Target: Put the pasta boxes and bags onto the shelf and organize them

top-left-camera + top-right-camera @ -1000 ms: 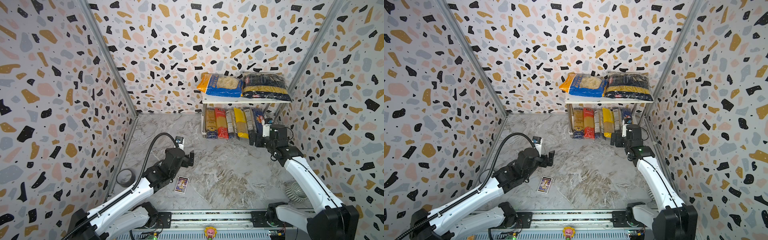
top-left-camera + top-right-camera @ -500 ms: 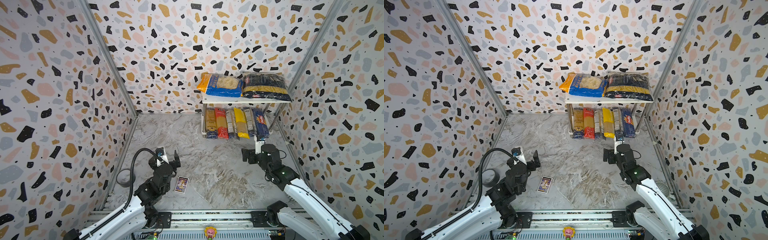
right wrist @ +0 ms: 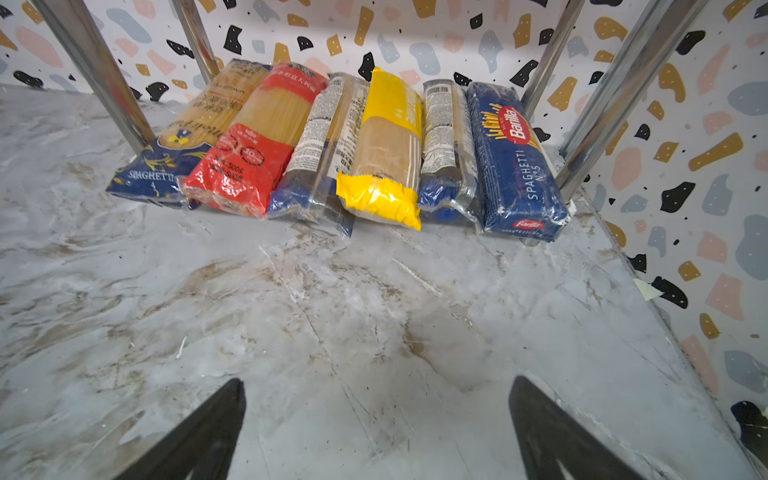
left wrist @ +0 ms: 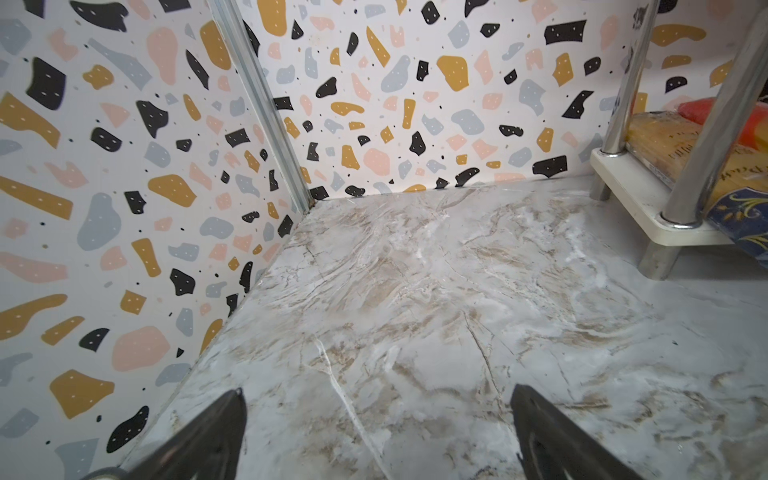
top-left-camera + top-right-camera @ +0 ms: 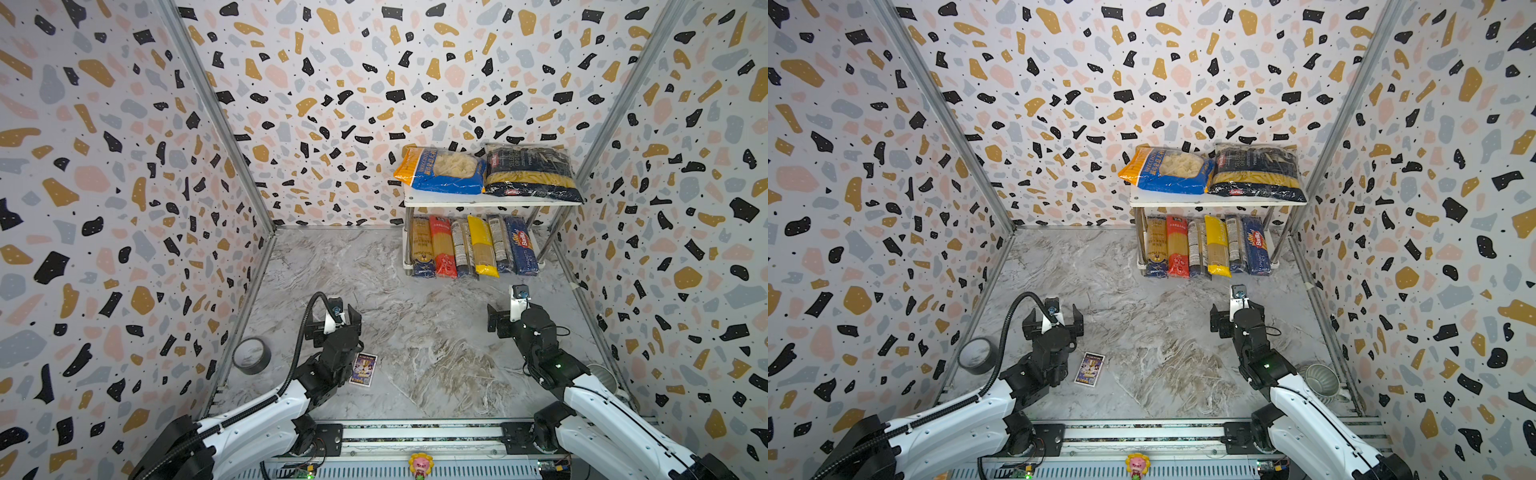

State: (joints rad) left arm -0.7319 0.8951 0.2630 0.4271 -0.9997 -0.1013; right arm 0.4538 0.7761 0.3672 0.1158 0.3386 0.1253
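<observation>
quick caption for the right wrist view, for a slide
Open right gripper facing six spaghetti packs side by side between the poles of the shelf, blue Barilla box at one end.

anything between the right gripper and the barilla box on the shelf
Nothing visible: only bare table lies between the open right gripper and the Barilla box. The shelf pole stands beside the box, not in front.

Both top views are bright and clear, with even light from above. The walls point(image 5: 104, 208) look bent and stretched near the edges. It is darker under the top board of the shelf point(image 5: 490, 203). Its poles point(image 3: 623, 95) shine, and the pasta packs point(image 3: 374, 145) glint. The near wall point(image 4: 62, 208) looks sharp in the left wrist view.
</observation>
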